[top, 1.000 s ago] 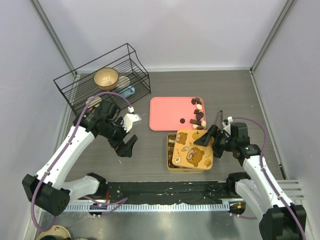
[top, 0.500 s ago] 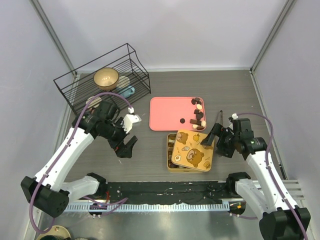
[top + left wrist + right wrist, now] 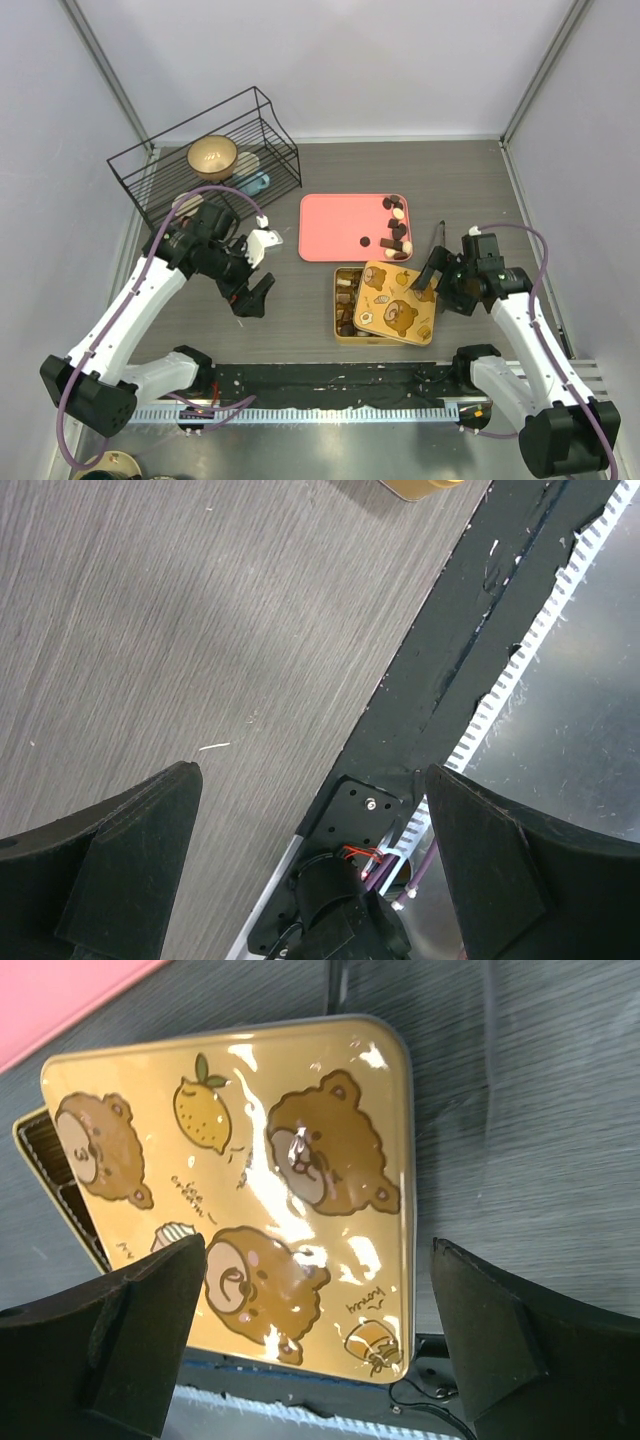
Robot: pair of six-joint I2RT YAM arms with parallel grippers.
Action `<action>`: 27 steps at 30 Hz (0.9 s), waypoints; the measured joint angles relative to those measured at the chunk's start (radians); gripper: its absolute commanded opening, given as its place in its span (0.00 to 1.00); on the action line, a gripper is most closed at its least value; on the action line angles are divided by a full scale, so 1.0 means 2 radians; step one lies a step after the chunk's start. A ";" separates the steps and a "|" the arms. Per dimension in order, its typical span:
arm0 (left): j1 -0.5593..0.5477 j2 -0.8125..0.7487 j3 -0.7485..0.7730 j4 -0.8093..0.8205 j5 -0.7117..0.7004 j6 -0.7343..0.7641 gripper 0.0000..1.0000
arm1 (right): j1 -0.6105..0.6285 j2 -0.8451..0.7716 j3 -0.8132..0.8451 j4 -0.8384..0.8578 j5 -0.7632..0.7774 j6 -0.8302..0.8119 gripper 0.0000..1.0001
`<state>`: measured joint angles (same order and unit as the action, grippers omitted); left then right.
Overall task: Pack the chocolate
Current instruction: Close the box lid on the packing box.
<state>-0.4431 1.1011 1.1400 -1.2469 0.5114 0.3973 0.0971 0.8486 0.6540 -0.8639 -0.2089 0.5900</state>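
Several small chocolate pieces (image 3: pixel 397 228), dark and cream-topped, sit at the right end of the pink tray (image 3: pixel 335 225). More chocolate (image 3: pixel 347 298) shows in the uncovered left strip of the gold tin (image 3: pixel 337 318). The bear-printed gold lid (image 3: pixel 395 308) lies askew over the tin, shifted to the right; the right wrist view shows it too (image 3: pixel 260 1180). My right gripper (image 3: pixel 436 283) is open at the lid's right edge, holding nothing; in the right wrist view (image 3: pixel 318 1245) its fingers stand wide apart over the lid. My left gripper (image 3: pixel 255 295) is open and empty over bare table, left of the tin, as its wrist view (image 3: pixel 310 770) shows.
A black wire rack (image 3: pixel 270 140) with a gold bowl (image 3: pixel 212 155) stands at the back left. A thin black stick (image 3: pixel 440 236) lies right of the tray. The black base strip (image 3: pixel 330 380) runs along the near edge and shows in the left wrist view (image 3: pixel 440 680).
The lid has slid and turned to the right, uncovering the tin's left column of chocolate. My right gripper has drawn back to the right. The left arm has barely moved.
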 measured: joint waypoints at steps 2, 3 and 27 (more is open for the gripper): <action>0.000 0.000 0.000 0.000 0.003 0.001 1.00 | 0.000 0.002 0.004 0.000 0.022 0.005 1.00; 0.000 0.000 0.000 0.000 0.003 0.001 1.00 | 0.000 0.003 0.007 0.000 0.034 0.008 1.00; -0.001 -0.011 0.000 -0.007 0.007 0.004 1.00 | 0.003 0.061 -0.030 0.100 0.107 0.091 1.00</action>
<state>-0.4442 1.0790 1.1400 -1.2613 0.5255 0.4053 0.1040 0.9710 0.5941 -0.6643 0.0059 0.7712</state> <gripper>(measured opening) 0.995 0.996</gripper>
